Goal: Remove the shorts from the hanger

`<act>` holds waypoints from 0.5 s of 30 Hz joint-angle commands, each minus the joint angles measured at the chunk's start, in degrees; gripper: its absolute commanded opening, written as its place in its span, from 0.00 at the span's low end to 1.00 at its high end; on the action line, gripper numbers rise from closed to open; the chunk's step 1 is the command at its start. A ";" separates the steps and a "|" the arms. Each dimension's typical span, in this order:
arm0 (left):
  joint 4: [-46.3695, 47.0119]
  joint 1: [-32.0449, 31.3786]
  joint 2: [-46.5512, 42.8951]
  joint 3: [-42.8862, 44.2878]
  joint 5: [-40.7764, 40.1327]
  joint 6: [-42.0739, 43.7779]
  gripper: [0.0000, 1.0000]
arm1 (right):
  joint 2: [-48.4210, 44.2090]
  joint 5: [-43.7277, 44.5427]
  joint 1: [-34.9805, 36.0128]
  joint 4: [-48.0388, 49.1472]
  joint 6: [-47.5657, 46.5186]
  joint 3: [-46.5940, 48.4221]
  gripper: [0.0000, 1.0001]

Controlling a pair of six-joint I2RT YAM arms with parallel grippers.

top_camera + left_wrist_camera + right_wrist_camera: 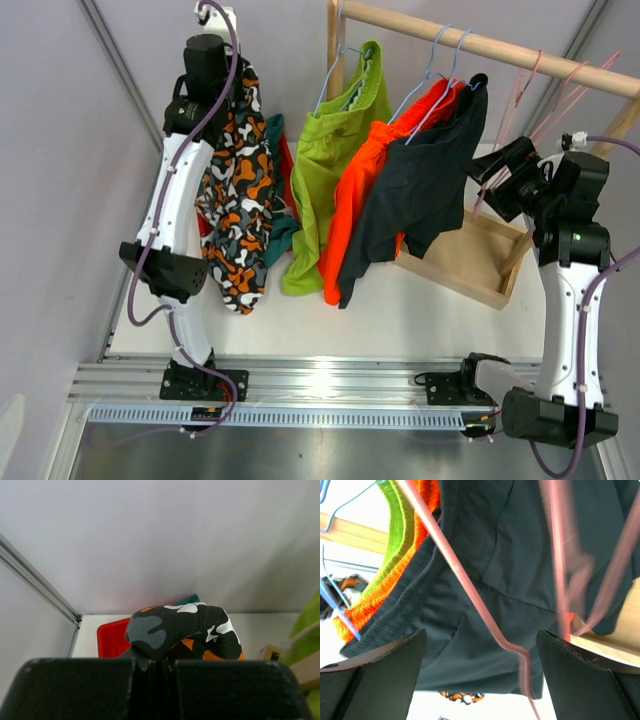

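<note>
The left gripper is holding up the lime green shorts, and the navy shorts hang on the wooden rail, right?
No. The left gripper holds the camouflage shorts, as the left wrist view shows. The navy shorts do hang on the wooden rail.

Camouflage shorts (180,627) between closed fingers (80,690)

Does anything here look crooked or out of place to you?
Yes. The dark navy shorts hang lopsided from the wooden rail, sagging low toward one side. The camouflage shorts are not on the rail at all: they dangle in a bunch from the left gripper, whose jaws are shut on them.
</note>
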 commanded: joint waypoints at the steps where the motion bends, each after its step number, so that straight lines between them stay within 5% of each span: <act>1: 7.85 2.35 0.90 -2.95 0.74 -2.28 0.01 | -5.25 -0.92 -0.39 -2.32 -3.30 1.27 0.99; 4: 6.11 2.35 3.62 -4.19 1.26 -2.72 0.84 | -8.77 -1.18 -0.39 -4.51 -4.18 2.76 0.99; 5: 5.32 2.44 4.24 -4.02 0.99 -4.46 0.99 | -10.34 -1.27 -0.31 -5.56 -3.92 3.46 0.99; 9: 1.36 2.52 4.95 -4.63 -1.55 -6.41 0.99 | -12.90 -0.40 0.92 -7.24 -2.60 6.98 0.99; 15: -1.44 2.44 -5.50 -13.22 -1.83 -8.78 0.99 | -12.03 -1.01 1.63 -7.42 -0.67 13.48 0.99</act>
